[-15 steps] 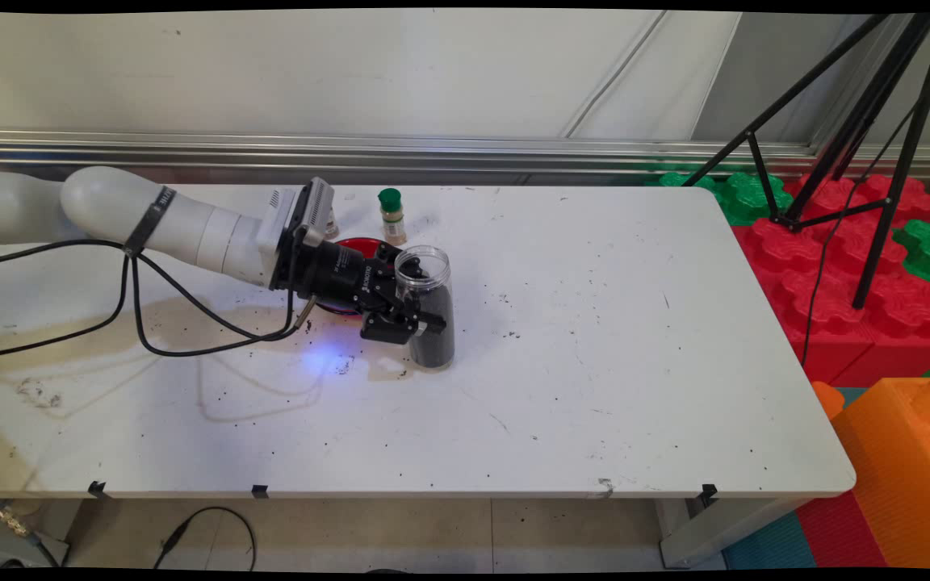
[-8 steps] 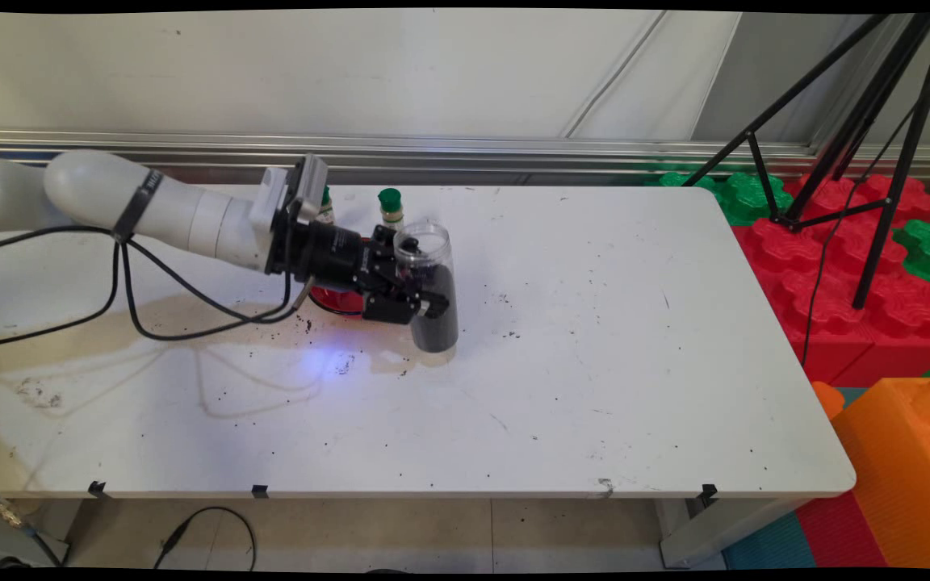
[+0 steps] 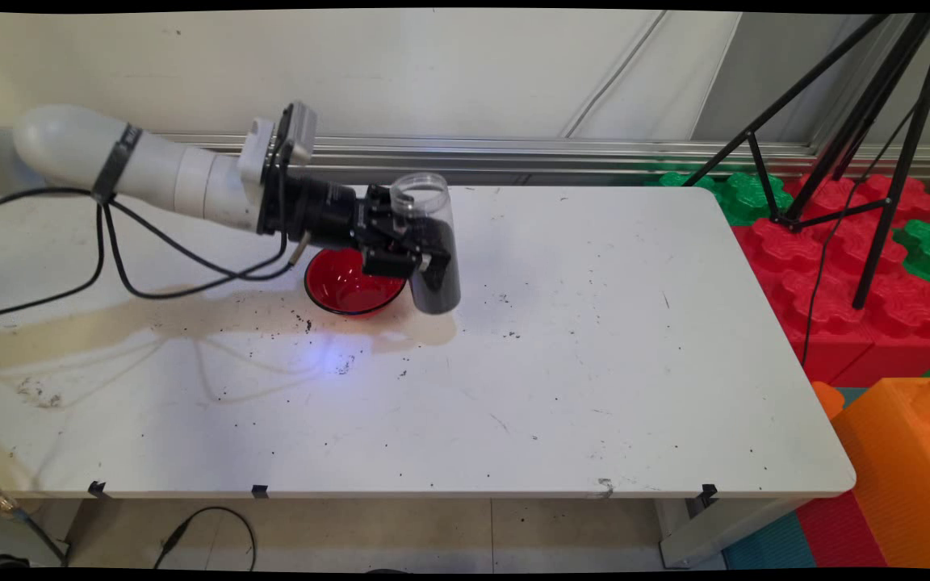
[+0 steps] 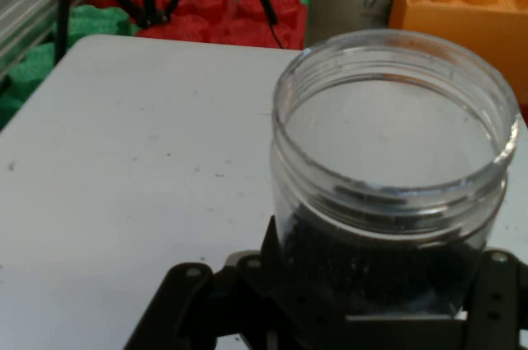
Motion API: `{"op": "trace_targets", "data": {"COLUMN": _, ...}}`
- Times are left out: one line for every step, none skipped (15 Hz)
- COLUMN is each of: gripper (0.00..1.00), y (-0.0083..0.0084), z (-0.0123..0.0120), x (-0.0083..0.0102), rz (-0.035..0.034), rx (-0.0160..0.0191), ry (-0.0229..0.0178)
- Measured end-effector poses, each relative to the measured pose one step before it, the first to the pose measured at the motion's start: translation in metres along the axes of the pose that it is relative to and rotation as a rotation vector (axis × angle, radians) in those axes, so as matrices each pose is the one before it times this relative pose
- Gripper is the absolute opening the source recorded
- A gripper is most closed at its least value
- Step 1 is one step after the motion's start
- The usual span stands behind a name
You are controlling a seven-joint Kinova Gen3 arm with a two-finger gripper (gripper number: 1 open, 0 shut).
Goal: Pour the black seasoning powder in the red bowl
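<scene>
End effector (image 3: 407, 244) grips the clear open jar (image 3: 430, 242) of dark granules around its middle, holding it upright, clear of the surface (image 3: 594, 363), beside the red bowl (image 3: 348, 286).

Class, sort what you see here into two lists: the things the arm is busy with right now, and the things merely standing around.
Busy with:
- pincer, shut on the jar
- clear open jar part filled with dark grains, held above the table
- red bowl, just beside and below the jar

Standing around:
- white table
- black tripod
- red and green foam blocks
- orange block
</scene>
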Motion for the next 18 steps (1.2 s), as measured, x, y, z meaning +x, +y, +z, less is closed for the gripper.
{"op": "trace_targets", "data": {"gripper": 0.0, "y": -0.00117, "z": -0.00166, "x": 0.00349, "rz": -0.00077, "rx": 0.00464, "ry": 0.0008}}
{"op": "trace_targets", "data": {"gripper": 0.0, "y": -0.00188, "z": -0.00258, "x": 0.00537, "rz": -0.00016, "rx": 0.0074, "ry": 0.00134}}
{"op": "trace_targets", "data": {"gripper": 0.0, "y": -0.00119, "z": -0.00161, "x": 0.00333, "rz": 0.0001, "rx": 0.0046, "ry": 0.00069}}
{"op": "trace_targets", "data": {"gripper": 0.0, "y": -0.00188, "z": -0.0023, "x": 0.00489, "rz": 0.00017, "rx": 0.00704, "ry": 0.00125}}
{"op": "trace_targets", "data": {"gripper": 0.0, "y": -0.00145, "z": -0.00154, "x": 0.00326, "rz": 0.0005, "rx": 0.00519, "ry": 0.00114}}
{"op": "trace_targets", "data": {"gripper": 0.0, "y": -0.00229, "z": -0.00217, "x": 0.00453, "rz": 0.00068, "rx": 0.00766, "ry": 0.00146}}
{"op": "trace_targets", "data": {"gripper": 0.0, "y": -0.0017, "z": -0.00144, "x": 0.00286, "rz": 0.00075, "rx": 0.00553, "ry": 0.00133}}
{"op": "trace_targets", "data": {"gripper": 0.0, "y": -0.00282, "z": -0.00221, "x": 0.00371, "rz": 0.00197, "rx": 0.00881, "ry": 0.00116}}
{"op": "trace_targets", "data": {"gripper": 0.0, "y": -0.00369, "z": -0.00299, "x": 0.00445, "rz": 0.00318, "rx": 0.0119, "ry": 0.00152}}
{"op": "trace_targets", "data": {"gripper": 0.0, "y": -0.00315, "z": -0.00175, "x": 0.003, "rz": 0.004, "rx": 0.00861, "ry": 0.00104}}
{"op": "trace_targets", "data": {"gripper": 0.0, "y": -0.0033, "z": -0.00179, "x": 0.00268, "rz": 0.00478, "rx": 0.00967, "ry": 0.00069}}
{"op": "trace_targets", "data": {"gripper": 0.0, "y": -0.00228, "z": -0.00136, "x": 0.00161, "rz": 0.00322, "rx": 0.00719, "ry": 0.00046}}
{"op": "trace_targets", "data": {"gripper": 0.0, "y": -0.00372, "z": -0.00163, "x": 0.0026, "rz": 0.00502, "rx": 0.01055, "ry": 0.00125}}
{"op": "trace_targets", "data": {"gripper": 0.0, "y": -0.00495, "z": -0.00177, "x": 0.00319, "rz": 0.0066, "rx": 0.01297, "ry": 0.00176}}
{"op": "trace_targets", "data": {"gripper": 0.0, "y": -0.00389, "z": -0.00143, "x": 0.00214, "rz": 0.00586, "rx": 0.01055, "ry": 0.0018}}
{"op": "trace_targets", "data": {"gripper": 0.0, "y": -0.00397, "z": -0.00141, "x": 0.00183, "rz": 0.00616, "rx": 0.01046, "ry": 0.00157}}
{"op": "trace_targets", "data": {"gripper": 0.0, "y": -0.00272, "z": -0.00095, "x": 0.00108, "rz": 0.00424, "rx": 0.00707, "ry": 0.0009}}
{"op": "trace_targets", "data": {"gripper": 0.0, "y": -0.00405, "z": -0.00139, "x": 0.00136, "rz": 0.00868, "rx": 0.01022, "ry": 0.00086}}
